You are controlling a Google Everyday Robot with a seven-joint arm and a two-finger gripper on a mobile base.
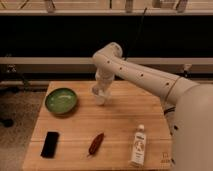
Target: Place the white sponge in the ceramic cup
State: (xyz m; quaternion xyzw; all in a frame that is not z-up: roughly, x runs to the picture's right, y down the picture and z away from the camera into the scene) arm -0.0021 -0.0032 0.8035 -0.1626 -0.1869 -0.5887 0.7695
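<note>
The ceramic cup [100, 97] cannot be made out. My gripper [100, 89] hangs straight down from the white arm, well above the table. The white sponge does not show either.
A green bowl [61, 100] sits at the table's back left. A black phone-like slab [50, 144] lies front left, a reddish-brown chili-shaped object [96, 143] front centre, a white labelled bottle [139, 146] front right. A dark counter stands behind the table.
</note>
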